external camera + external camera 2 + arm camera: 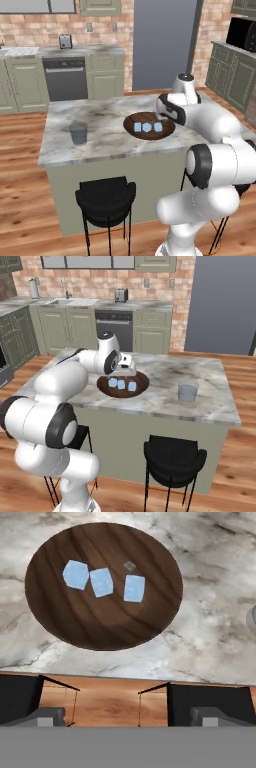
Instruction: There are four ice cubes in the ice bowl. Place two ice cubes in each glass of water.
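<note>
A: Ice cubes (147, 127) first. From the left base view, where do they sit?

B: Three of them lie in a row in the bowl (148, 134), which rests on the bench (102, 140). One glass (78, 133) stands well apart, toward the far left of the bench. The arm reaches over the bowl's right rim.

A: And the right base view?

B: Same row of cubes (122, 384) in the bowl (106, 387); the glass (188, 392) stands off to the right. The hand hangs high above the bowl.

A: The hand view?

B: Three cubes (102, 581) are clear, two nearly touching, one just beside them. A small grey speck near the third may be a fourth; I cannot tell. The gripper (128, 717) is spread wide and holds nothing, still high above the bowl.

A: So which step?

B: I judge it the approach to a pick. Next, the gripper must move over one cube, drop, straddle it without nudging its neighbour, then close.
</note>
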Controlling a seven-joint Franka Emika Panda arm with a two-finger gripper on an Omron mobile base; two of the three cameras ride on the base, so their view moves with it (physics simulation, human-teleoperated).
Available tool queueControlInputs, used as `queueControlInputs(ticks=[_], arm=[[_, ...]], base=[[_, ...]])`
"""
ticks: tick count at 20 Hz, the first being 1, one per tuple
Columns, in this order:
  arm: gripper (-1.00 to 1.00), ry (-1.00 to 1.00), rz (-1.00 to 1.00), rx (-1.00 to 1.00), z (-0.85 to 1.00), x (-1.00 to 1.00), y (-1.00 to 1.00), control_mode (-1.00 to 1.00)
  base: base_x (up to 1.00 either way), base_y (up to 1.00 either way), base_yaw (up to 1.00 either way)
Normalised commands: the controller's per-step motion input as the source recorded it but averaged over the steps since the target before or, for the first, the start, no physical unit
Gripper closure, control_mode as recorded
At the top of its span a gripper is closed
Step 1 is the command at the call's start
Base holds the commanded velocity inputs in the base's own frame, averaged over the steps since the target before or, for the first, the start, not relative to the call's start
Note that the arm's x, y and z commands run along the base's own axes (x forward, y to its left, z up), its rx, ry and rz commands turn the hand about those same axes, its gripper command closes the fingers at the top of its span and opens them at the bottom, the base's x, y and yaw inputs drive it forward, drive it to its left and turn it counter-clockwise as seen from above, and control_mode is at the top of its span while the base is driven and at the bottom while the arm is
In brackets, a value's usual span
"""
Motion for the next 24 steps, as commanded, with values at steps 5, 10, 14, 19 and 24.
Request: queueControlInputs(ticks=[5,10,14,19,24], arm=[[-1.00,0.00,0.00,0.00,-0.33,0.23,0.00,-1.00],[-1.00,0.00,0.00,0.00,-0.37,0.22,0.00,-1.00],[-1.00,0.00,0.00,0.00,-0.34,0.13,0.00,-1.00],[-1.00,0.00,0.00,-0.02,-0.28,0.03,-0.04,-1.00],[-1.00,0.00,0.02,-0.05,-0.18,0.13,-0.10,-1.00]], base=[[0.00,0.00,0.00],[0.00,0.00,0.00],[0.00,0.00,0.00],[0.00,0.00,0.00],[0.00,0.00,0.00]])
